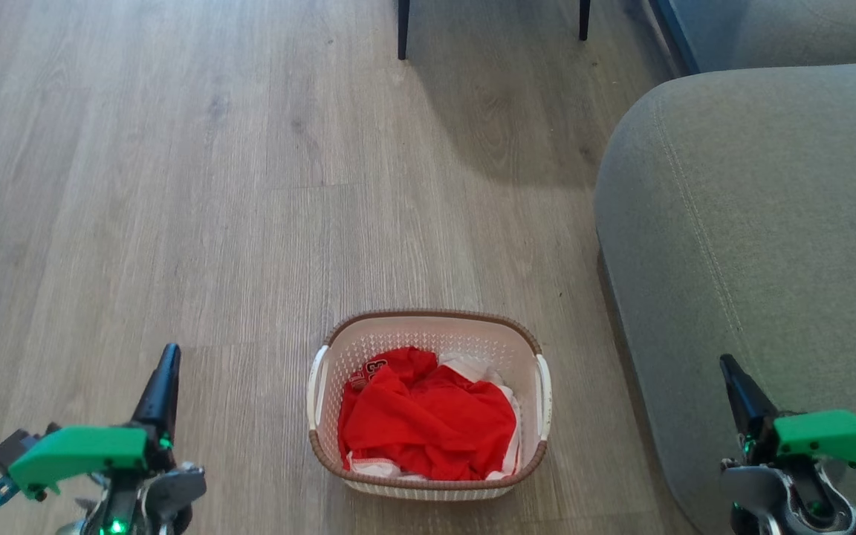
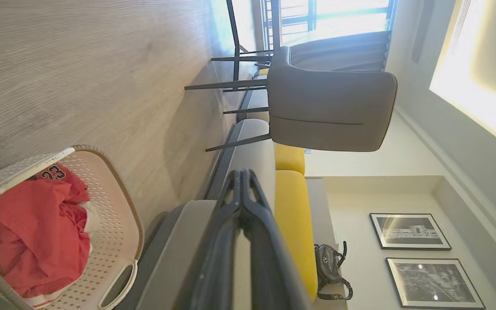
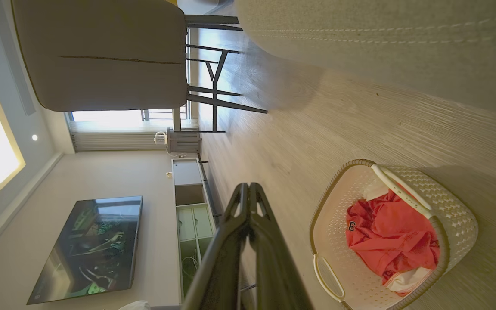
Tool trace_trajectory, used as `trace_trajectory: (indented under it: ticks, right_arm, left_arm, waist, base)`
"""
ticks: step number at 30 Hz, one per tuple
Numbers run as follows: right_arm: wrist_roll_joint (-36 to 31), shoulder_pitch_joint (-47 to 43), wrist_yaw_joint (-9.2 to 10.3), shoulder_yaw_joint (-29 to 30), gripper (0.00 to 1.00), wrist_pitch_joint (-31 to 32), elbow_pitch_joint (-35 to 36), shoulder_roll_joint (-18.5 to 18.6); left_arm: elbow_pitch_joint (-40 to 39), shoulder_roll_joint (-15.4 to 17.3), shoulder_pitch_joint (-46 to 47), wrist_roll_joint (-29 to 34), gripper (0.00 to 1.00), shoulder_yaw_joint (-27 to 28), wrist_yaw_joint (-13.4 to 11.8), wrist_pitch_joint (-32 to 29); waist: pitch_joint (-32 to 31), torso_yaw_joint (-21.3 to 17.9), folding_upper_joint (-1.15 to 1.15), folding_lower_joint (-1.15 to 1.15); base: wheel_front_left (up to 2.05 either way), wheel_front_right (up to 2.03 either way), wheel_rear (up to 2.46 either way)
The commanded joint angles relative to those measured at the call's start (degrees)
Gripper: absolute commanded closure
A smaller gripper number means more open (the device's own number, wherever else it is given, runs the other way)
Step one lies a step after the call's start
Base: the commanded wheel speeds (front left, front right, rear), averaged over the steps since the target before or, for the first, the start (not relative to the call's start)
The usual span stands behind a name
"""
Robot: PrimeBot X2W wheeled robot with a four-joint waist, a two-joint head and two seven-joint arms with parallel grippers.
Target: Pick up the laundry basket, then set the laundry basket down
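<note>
Our left gripper (image 1: 166,365) and right gripper (image 1: 731,371) flank the laundry basket (image 1: 432,315), shut and empty; unopened, we risk shoving its 2 handles (image 1: 316,386).

Floor of the laundry basket (image 1: 428,331) under red clothes (image 1: 428,423); sofa (image 1: 755,223) at head view's right edge.

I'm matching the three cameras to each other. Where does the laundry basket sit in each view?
Head view: the laundry basket sits low in the centre.
Left wrist view: lower left corner, cut off by the picture's edge.
Right wrist view: lower right.
Shared landmark: the grey sofa next to it, in all three views.
</note>
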State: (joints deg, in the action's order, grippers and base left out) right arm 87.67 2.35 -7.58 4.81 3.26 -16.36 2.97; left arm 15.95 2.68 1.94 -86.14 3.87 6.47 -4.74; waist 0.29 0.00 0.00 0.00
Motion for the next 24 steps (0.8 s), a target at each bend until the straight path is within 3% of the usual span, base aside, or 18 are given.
trace_trajectory:
  ticks: [1, 7, 24]
  right_arm:
    - [2.09, 3.50, 0.08, -0.54, 1.00, 0.87, 2.33, 1.09]
    - [5.73, 3.68, 0.09, 0.08, 1.00, 1.90, 2.43, 1.08]
    - [5.59, 3.71, 0.09, 0.40, 1.00, 2.17, 2.41, 0.87]
  left_arm:
    - [-1.84, 0.21, 3.59, -1.98, 1.00, 2.09, 0.63, -0.73]
    - [-1.88, 0.20, 4.24, -5.90, 1.00, 2.64, 1.01, -1.72]
    - [-1.89, 0.20, 4.26, -6.02, 1.00, 2.65, 1.02, -1.75]
  waist:
    - [-0.03, 0.00, 0.00, 0.00]
    - [-0.10, 0.00, 0.00, 0.00]
    - [-0.11, 0.00, 0.00, 0.00]
  base:
    - [0.00, 0.00, 0.00]
    - [0.00, 0.00, 0.00]
    - [0.00, 0.00, 0.00]
